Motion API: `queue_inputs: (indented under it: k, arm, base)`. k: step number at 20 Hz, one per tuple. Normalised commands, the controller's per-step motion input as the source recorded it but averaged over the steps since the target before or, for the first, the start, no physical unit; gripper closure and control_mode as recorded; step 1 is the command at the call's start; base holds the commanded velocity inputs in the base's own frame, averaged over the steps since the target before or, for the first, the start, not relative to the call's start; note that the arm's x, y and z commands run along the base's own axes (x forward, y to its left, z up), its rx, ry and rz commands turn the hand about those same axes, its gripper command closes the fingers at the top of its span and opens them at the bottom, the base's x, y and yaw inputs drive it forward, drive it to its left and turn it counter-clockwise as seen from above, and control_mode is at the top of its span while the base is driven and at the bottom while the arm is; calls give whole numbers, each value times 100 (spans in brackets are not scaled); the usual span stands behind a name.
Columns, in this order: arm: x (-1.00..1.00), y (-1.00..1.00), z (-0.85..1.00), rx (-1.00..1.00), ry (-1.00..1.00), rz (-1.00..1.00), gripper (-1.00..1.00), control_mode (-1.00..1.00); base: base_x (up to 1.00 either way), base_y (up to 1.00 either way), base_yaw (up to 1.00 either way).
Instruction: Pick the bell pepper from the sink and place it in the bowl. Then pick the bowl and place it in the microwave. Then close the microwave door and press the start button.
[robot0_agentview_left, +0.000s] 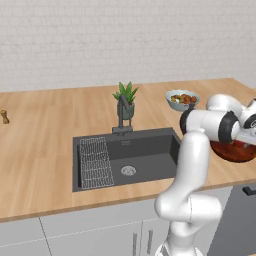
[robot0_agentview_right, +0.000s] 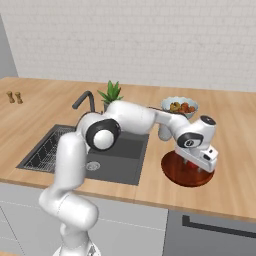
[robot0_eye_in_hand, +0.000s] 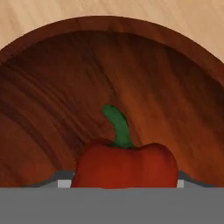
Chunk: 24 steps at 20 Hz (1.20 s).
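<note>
Closest to the hand camera, one red bell pepper (robot0_eye_in_hand: 127, 164) with a curved green stem is seen between the two finger tips of the gripper (robot0_eye_in_hand: 124, 186), directly over the inside of the reddish-brown bowl (robot0_eye_in_hand: 52, 109). The fingers stand wide apart on both sides of the pepper, but whether they press on it or have let it go cannot be told from these pictures. It also cannot be told whether the pepper already rests on the bottom of the bowl or hangs just above it.

The first step, bringing the pepper from the sink (robot0_agentview_left: 145, 150) into the bowl, is judged to be at its end. The sink holds no pepper now. For the next move, the pepper should be fully released and the hand lifted straight up. After that, a grip on the bowl rim will be needed, so that the bowl can be carried to the microwave.

Counted on the wooden desk (robot0_agentview_left: 45, 150): one reddish-brown bowl, one pale bowl of mixed fruit (robot0_agentview_left: 182, 99), one sink with one wire rack (robot0_agentview_left: 95, 162) and one dark faucet (robot0_agentview_left: 121, 117), one small potted plant (robot0_agentview_left: 127, 100), and two small brown shakers (robot0_agentview_right: 14, 97) far to the side.
</note>
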Motion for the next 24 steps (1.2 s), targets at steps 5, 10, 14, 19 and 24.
queue_inputs:
  k: [5,10,14,19,24]
  arm:
    - [31,0,-48,0,0,0,100,-100]
    - [26,0,-36,0,1,0,100,-100]
    - [6,7,-30,0,0,0,100,-100]
    - [-10,46,-21,-3,0,0,-100,-100]
    - [-13,34,0,-2,0,0,-100,-100]
  base:
    - [0,0,0]
    - [0,0,0]
    - [0,0,0]
    - [0,0,0]
    - [0,0,0]
